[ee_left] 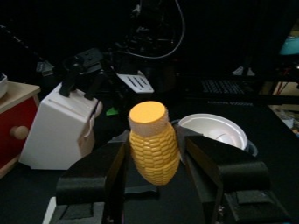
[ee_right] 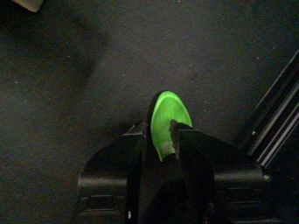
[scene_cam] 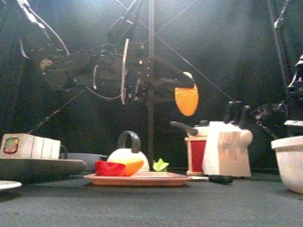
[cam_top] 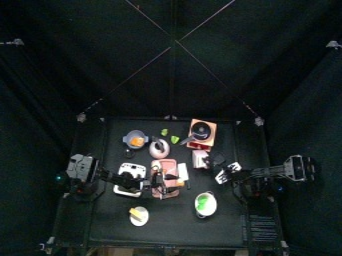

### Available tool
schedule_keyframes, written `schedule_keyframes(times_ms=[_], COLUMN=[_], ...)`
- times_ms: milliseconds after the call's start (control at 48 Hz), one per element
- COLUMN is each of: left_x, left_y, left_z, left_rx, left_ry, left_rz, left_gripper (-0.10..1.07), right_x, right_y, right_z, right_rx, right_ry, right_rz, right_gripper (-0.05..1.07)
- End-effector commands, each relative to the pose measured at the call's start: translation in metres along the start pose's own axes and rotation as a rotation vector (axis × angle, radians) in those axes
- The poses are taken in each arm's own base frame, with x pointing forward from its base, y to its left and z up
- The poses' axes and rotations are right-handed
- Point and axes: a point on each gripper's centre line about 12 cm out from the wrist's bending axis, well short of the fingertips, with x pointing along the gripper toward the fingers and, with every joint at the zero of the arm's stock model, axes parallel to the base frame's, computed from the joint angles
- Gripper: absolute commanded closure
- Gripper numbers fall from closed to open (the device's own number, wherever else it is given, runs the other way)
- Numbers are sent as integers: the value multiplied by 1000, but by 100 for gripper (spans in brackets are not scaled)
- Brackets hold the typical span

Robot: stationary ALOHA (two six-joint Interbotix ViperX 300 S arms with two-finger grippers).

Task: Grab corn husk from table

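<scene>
Top view: the black table (cam_top: 114,215) carries a cluster of kitchen items; the left arm enters from nine o'clock, the right from three o'clock, its gripper (cam_top: 227,172) low at the cluster's three-o'clock side.

Front view: a corn cob (scene_cam: 186,97) hangs raised above a white knife block (scene_cam: 225,148).

Left wrist view: the left gripper (ee_left: 156,162) grasps that cob.

Right wrist view: the right gripper (ee_right: 163,144) pinches the bright green corn husk (ee_right: 170,121) just above the tabletop.

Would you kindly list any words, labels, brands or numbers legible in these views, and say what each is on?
None can be read.
The white box in the front view carries a small mark, too blurred to read.
The knife block shows no lettering.
</scene>
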Motion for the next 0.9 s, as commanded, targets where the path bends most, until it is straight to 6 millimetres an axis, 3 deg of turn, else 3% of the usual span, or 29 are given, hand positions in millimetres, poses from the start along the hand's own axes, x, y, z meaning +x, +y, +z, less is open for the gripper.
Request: schedule_keyframes(times_ms=[0,458,875], left_x=[1,0,0], left_y=[0,-3,-3], left_z=[13,16,18], left_rx=[-6,-8,-8], left_ry=[-34,-43,-50], left_rz=[1,-6,-9], left_gripper=[31,31,31], right_x=[-1,2,-3], right_y=[1,-5,-3], right_z=[4,5,10], right_rx=[17,61,98], right_ry=[-4,14,9], right_rz=[2,-9,10], right_gripper=[34,38,61])
